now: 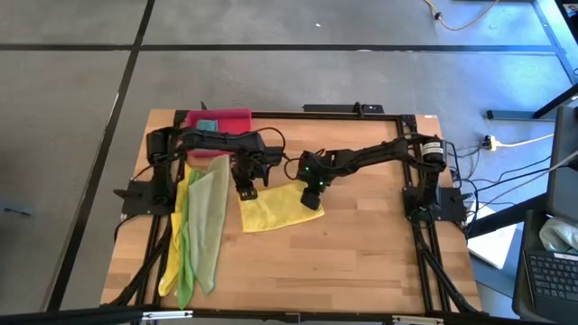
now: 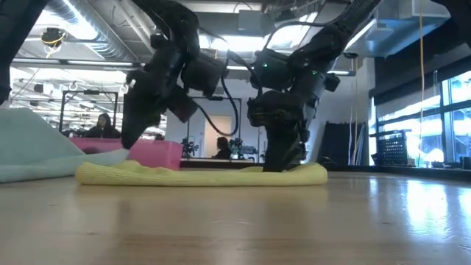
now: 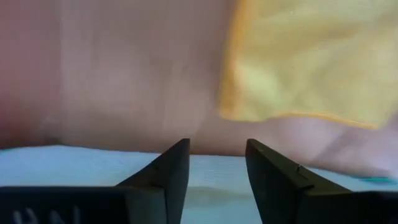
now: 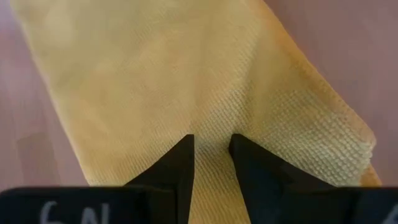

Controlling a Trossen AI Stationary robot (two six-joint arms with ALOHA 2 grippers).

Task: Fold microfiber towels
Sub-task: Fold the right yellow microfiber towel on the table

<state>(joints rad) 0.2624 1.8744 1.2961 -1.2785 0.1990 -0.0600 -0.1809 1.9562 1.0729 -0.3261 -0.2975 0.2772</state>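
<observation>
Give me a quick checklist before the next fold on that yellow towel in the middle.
1. Yellow towel lying on the table, apart from the pile: ok.
2. Left pincer let go: ok, fingers apart, nothing between them, towel edge ahead.
3. Right pincer on the towel: ok, its tips press the cloth; whether it pinches a layer: cannot tell.
4. Fold edges lined up: cannot tell; the high view shows an uneven outline.
5. Waiting towel pile clear of the work: ok, it lies to the left.
6. Pink tray out of the way: ok, at the far edge.

Left end effector (image 3: 214, 158) raised, fingers parted — right end effector (image 4: 211, 152) low, fingers slightly apart, pointing down.
</observation>
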